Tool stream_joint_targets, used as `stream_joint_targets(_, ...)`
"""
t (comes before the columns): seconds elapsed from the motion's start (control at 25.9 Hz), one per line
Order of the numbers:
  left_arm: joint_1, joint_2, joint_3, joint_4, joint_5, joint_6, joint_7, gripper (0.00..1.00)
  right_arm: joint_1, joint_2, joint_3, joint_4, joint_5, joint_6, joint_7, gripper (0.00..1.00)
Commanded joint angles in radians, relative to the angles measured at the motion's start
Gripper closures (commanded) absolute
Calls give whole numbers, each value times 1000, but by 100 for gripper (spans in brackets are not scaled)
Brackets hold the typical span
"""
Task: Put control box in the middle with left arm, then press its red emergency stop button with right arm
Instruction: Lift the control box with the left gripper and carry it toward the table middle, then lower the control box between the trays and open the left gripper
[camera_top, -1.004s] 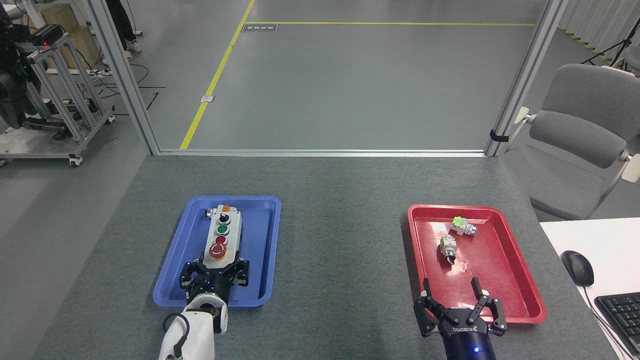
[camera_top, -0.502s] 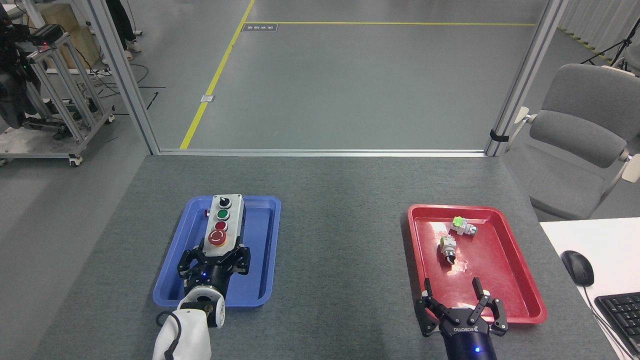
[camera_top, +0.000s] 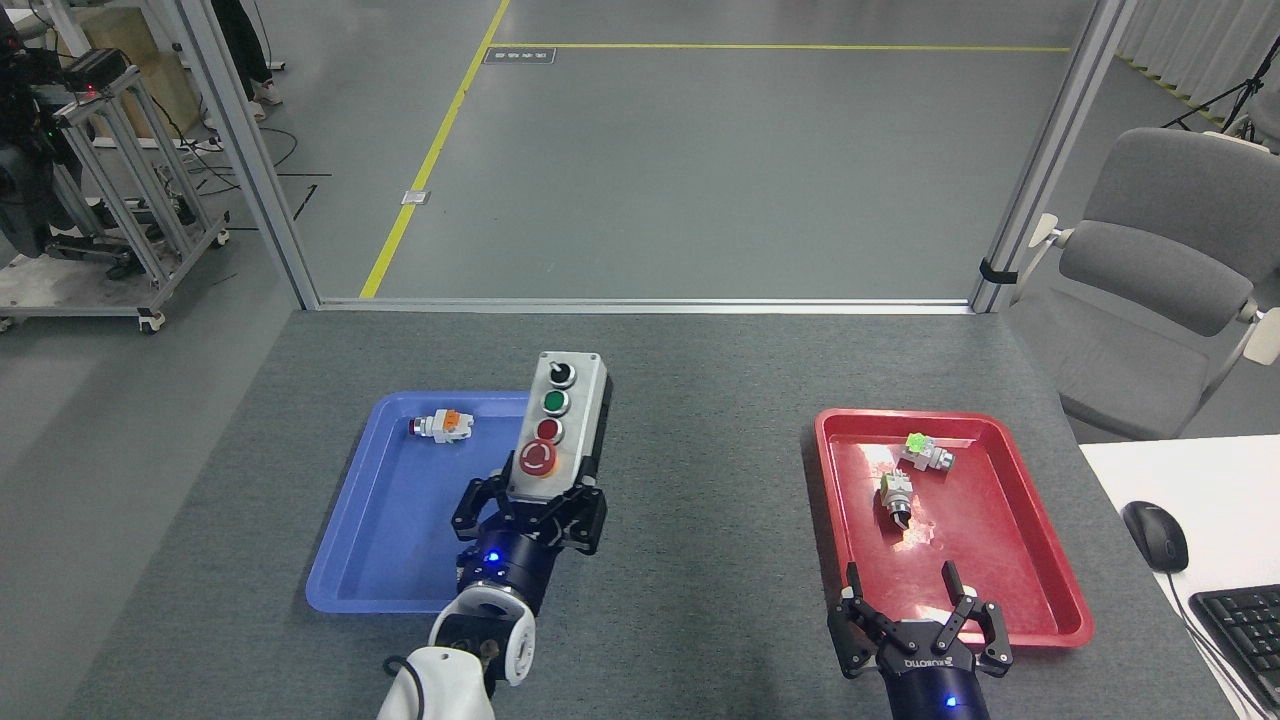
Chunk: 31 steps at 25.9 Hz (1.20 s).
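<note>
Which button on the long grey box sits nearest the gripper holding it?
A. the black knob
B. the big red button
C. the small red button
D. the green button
B: the big red button sits at the end of the box just above the left gripper, whose fingers clamp that end.

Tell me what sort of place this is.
Probably a robotics lab or test cell: an aluminium-framed enclosure on a floor marked with yellow line tape, a wheeled equipment rack, and an office chair.

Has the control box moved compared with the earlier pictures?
Yes. The control box, gripped by the left gripper, has moved right: before it lay inside the blue tray, now it overhangs the tray's right rim.
</note>
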Motion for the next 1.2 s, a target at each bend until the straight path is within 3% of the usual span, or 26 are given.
stream_joint_targets(0.0,-36,-19,-96,41,-3,23,0,100,0,2,2,0,0,0,0,1)
stream_joint_targets(0.42,-81,-18,-272,263,-10,45,-1,100,-5,9,0,13,0,2,-2,2)
stream_joint_targets(0.77,-74,-19,-400,263,-1,132,-49,100,-5,22,2,19,3,2,-3,2)
stream_joint_targets(1.16,-74,-21,-450,279,5,135,-66,97,-5,28,2,20,3,3,-2,2)
